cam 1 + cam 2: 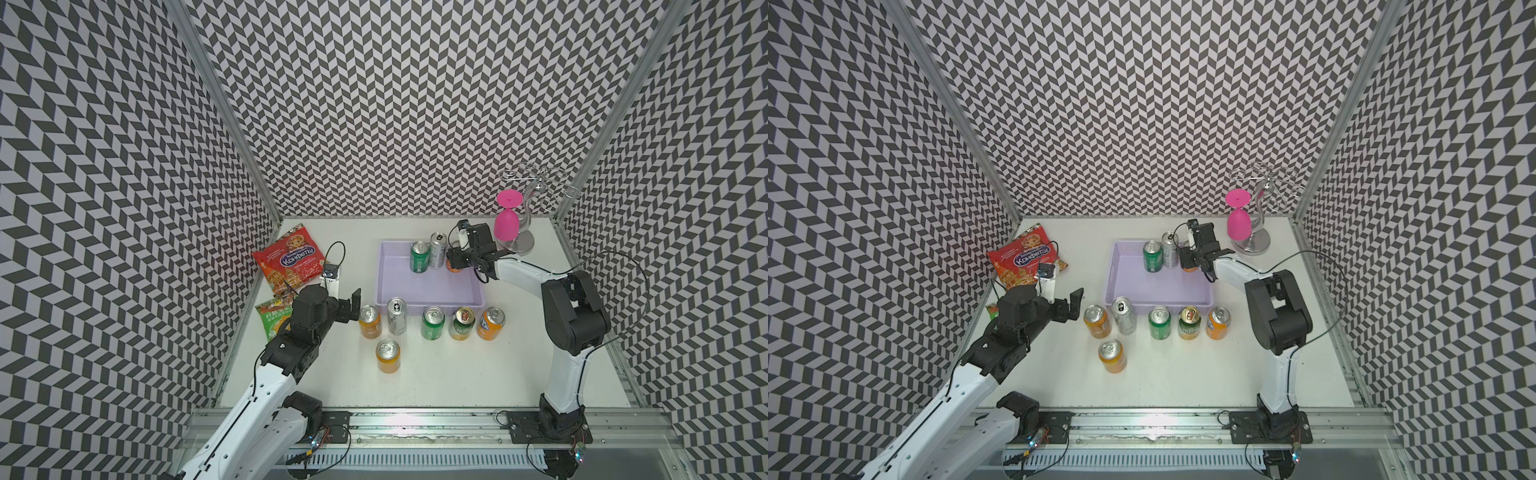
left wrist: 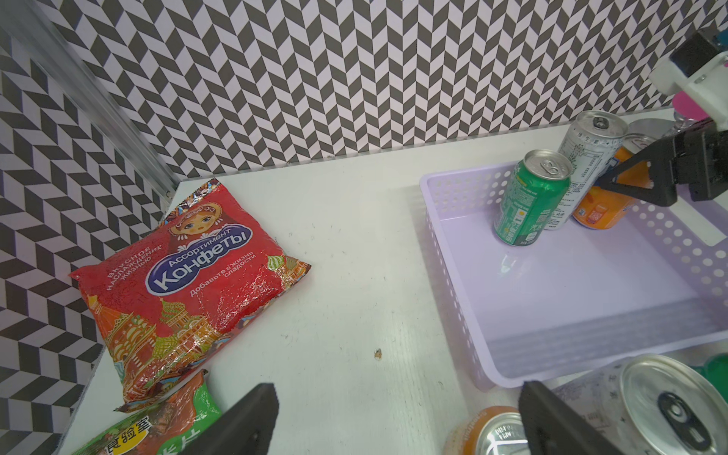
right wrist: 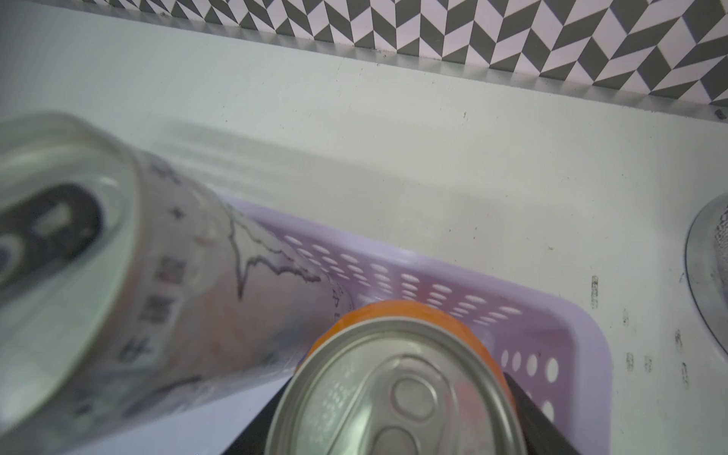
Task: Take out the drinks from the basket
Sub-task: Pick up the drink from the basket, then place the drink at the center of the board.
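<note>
Right gripper (image 1: 456,258), in both top views, sat over the upper right corner of the lavender basket (image 1: 428,291). Its fingers were closed around an orange can (image 1: 454,268), which stood beside a silver-white can (image 1: 437,250) and a green can (image 1: 419,257). Six other cans (image 1: 432,323) stood on the white table (image 1: 457,382) below the basket. The left gripper (image 1: 353,308) hung spread and empty just left of them. Black-and-white chevron walls enclosed the table.

From the left wrist, a red bag (image 2: 189,275) at centre left read "Ассортимент Конфеты". A green bag (image 2: 149,429) at the lower left bore Chinese characters. The print on the cans was too small to read. The basket's perforated sides showed at right.

From the right wrist, the orange can's silver top and pull tab filled the lower centre, with a black finger against each side. The silver-white can lay blurred at left, its print unreadable.
</note>
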Controlling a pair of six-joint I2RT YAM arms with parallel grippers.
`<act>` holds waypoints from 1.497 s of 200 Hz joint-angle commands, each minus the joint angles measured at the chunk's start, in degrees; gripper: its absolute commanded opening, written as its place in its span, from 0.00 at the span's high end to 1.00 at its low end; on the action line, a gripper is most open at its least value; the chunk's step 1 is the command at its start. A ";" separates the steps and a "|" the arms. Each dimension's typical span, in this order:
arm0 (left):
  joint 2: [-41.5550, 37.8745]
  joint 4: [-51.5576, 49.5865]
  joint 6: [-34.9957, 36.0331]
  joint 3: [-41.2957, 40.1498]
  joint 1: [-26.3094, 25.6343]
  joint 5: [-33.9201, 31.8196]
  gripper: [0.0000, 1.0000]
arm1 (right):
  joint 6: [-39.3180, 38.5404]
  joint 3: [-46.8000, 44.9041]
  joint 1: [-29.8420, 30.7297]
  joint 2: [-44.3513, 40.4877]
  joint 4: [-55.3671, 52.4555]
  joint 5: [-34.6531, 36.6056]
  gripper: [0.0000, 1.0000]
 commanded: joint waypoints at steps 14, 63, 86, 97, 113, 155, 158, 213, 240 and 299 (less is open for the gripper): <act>-0.14 1.79 0.53 -0.09 0.65 1.35 0.01 | -0.31 -2.33 0.36 -7.92 5.87 0.25 0.39; 0.04 1.87 0.55 -0.07 0.85 2.01 0.01 | 0.65 -7.27 0.45 -15.53 5.41 0.09 0.39; 0.28 1.87 0.53 0.01 0.96 2.54 0.01 | 0.84 -8.23 0.69 -19.14 3.67 -0.28 0.40; 0.30 1.74 0.42 0.02 1.06 2.72 0.01 | 0.86 -8.55 1.01 -20.89 2.80 -0.46 0.40; 0.27 1.83 0.52 0.00 1.17 2.95 0.01 | 1.01 -8.99 1.87 -23.22 1.21 -0.60 0.40; 0.18 1.78 0.49 -0.09 1.20 3.16 0.01 | 0.66 -9.72 6.14 -30.82 -2.41 0.82 0.40; 0.21 1.74 0.48 -0.09 1.20 3.17 0.01 | 0.70 -9.72 6.43 -31.41 -2.66 0.83 0.40; 0.17 1.77 0.48 -0.09 1.29 3.44 0.01 | 0.95 -10.88 12.44 -39.73 -5.28 1.02 0.40; 0.48 1.79 0.41 0.01 1.36 3.52 0.01 | 0.40 -10.68 15.68 -42.15 -8.05 1.45 0.40; 0.51 1.70 0.47 0.00 1.52 3.44 0.01 | -2.05 -12.10 25.22 -47.27 -10.83 -0.39 0.40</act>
